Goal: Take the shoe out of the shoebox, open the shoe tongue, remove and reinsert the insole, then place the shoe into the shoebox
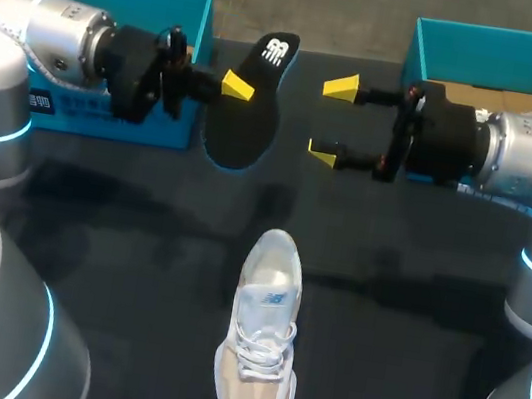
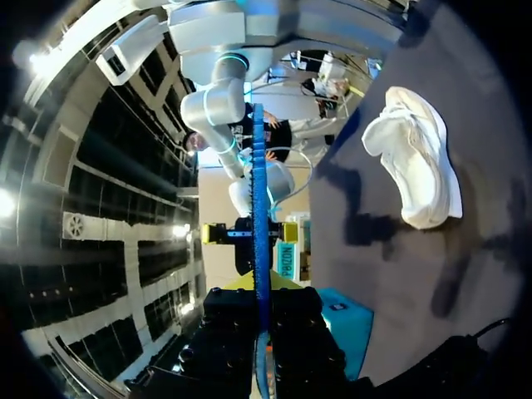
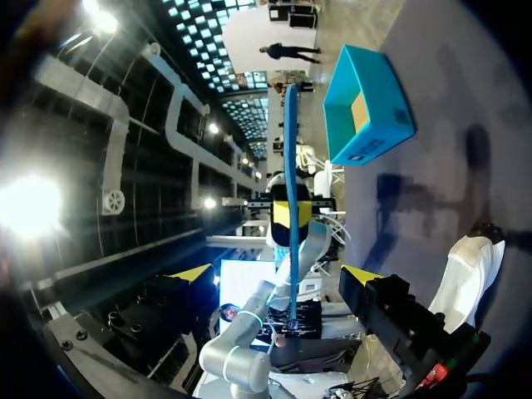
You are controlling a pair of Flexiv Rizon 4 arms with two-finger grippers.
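Observation:
A black insole (image 1: pixel 250 106) hangs above the far middle of the table, with my left gripper (image 1: pixel 237 85) shut on its edge. In the left wrist view the insole (image 2: pixel 260 191) shows edge-on as a thin blue line running out from my left gripper (image 2: pixel 258 287). My right gripper (image 1: pixel 331 119) faces it from the right, open, a short gap away from the insole. In the right wrist view the insole (image 3: pixel 291 166) stands ahead of my right gripper (image 3: pixel 278 274), centred on the gap. The white shoe (image 1: pixel 259 360) lies on the table in front, toe near.
One teal box (image 1: pixel 107 114) stands at the back left under my left arm, and it also shows in the right wrist view (image 3: pixel 366 108). Another teal box (image 1: pixel 513 46), with cardboard inside, is at the back right. The tabletop (image 1: pixel 138 240) is black.

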